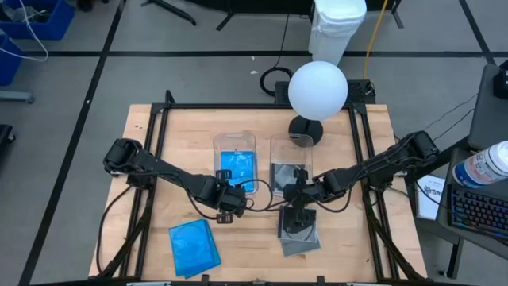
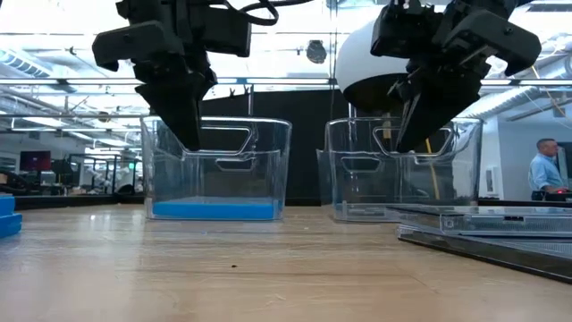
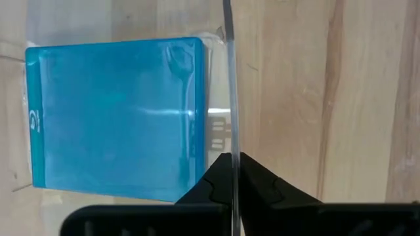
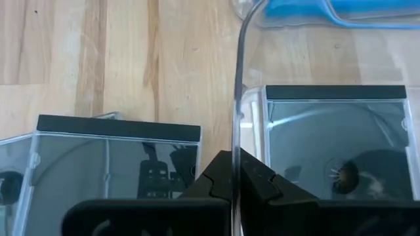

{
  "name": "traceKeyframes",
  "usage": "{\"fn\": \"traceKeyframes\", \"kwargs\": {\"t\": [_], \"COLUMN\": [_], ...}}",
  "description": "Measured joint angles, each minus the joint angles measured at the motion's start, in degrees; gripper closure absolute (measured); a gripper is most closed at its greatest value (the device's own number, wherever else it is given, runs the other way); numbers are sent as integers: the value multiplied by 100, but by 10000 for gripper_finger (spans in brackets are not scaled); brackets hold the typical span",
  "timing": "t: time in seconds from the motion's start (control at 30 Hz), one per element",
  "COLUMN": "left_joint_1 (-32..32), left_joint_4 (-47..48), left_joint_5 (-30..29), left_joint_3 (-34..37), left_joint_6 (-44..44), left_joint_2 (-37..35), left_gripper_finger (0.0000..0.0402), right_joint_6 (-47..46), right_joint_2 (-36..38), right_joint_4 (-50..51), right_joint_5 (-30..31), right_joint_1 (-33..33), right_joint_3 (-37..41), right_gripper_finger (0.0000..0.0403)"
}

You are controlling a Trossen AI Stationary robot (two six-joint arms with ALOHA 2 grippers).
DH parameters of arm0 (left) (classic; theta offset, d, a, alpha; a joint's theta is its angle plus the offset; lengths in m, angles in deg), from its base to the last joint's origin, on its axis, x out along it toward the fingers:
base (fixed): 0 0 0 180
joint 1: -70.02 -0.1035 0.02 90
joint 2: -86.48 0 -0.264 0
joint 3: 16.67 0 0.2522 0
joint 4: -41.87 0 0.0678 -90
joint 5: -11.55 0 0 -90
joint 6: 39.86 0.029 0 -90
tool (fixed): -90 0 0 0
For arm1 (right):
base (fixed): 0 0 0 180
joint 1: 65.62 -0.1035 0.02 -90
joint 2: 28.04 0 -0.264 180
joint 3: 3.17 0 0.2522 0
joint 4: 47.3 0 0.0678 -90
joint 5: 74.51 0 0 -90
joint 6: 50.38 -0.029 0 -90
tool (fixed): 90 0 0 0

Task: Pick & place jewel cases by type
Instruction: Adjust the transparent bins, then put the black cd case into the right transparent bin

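Observation:
Two clear tubs stand side by side mid-table. The left tub (image 1: pixel 236 143) holds a blue jewel case (image 3: pixel 111 118) flat on its floor. The right tub (image 1: pixel 290 147) holds a clear/dark grey case (image 4: pixel 335 151). A stack of blue cases (image 1: pixel 193 248) lies near the table's near edge, and grey cases (image 1: pixel 300 232) lie just in front of the right tub. My left gripper (image 1: pixel 230 200) stands shut at the left tub's near wall. My right gripper (image 1: pixel 298 193) stands shut at the right tub's near wall. My left gripper pinches the near wall of the left tub at its rim (image 3: pixel 230 131) between its two fingers, coming from above and pointing down. The tub stands flat on the table. My right gripper pinches the near wall of the right tub at its rim (image 4: pixel 237 124) in the same way, from above. That tub also rests on the table.
A white globe (image 1: pixel 317 90) on a black foot stands at the far edge behind the right tub. Black frame rails (image 1: pixel 159 135) run along the table's sides. A person (image 2: pixel 541 170) stands far off in the room. Bare wood lies between the two stacks.

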Motion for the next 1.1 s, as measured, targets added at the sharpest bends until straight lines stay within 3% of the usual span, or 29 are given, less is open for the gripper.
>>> {"fn": "traceKeyframes", "kwargs": {"t": [0.33, 0.8, 1.1], "left_joint_1": [4, 89, 467], "left_joint_4": [3, 125, 905], "left_joint_5": [37, 90, 114], "left_joint_3": [1, -346, -1332], "left_joint_6": [236, 407, 640], "left_joint_2": [0, 33, 31], "left_gripper_finger": [387, 255, 225], "right_joint_6": [221, 193, 89], "right_joint_2": [14, 317, 1165], "right_joint_4": [-153, -186, -240], "right_joint_5": [-55, -143, -80], "right_joint_1": [34, 32, -14], "right_joint_3": [12, 39, 36], "right_gripper_finger": [382, 283, 268]}}
